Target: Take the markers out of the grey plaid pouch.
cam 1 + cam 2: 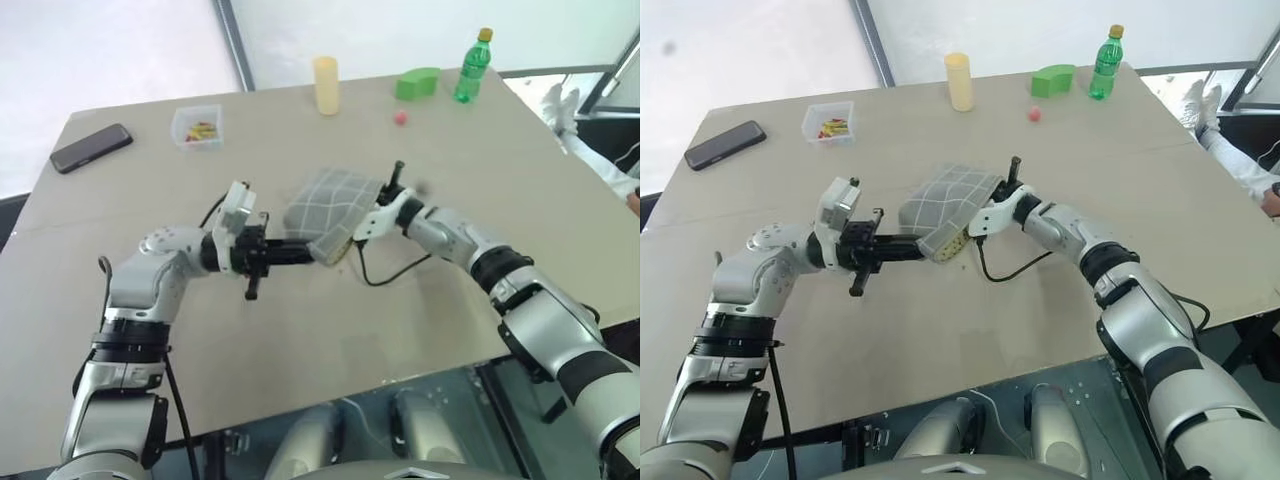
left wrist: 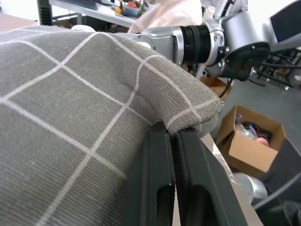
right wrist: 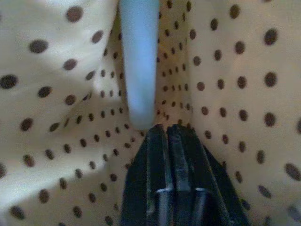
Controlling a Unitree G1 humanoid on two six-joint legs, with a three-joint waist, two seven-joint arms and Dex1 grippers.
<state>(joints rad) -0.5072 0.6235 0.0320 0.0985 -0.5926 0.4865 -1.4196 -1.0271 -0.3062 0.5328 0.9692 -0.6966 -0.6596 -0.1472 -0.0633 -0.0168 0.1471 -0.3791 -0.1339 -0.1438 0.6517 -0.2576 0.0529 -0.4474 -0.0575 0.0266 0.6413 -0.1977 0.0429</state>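
Above the tan table (image 1: 120, 260), the grey plaid pouch (image 1: 335, 198), pale-gridded with a yellow brown-dotted lining, hangs lifted between both arms, the left gripper (image 2: 173, 141) clamped on its edge and the right gripper (image 3: 168, 134) closed inside, beside a pale stick.

Grey plaid pouch (image 1: 332, 205) held above table, tilted, dotted yellow lining, pale marker (image 3: 138, 61) inside
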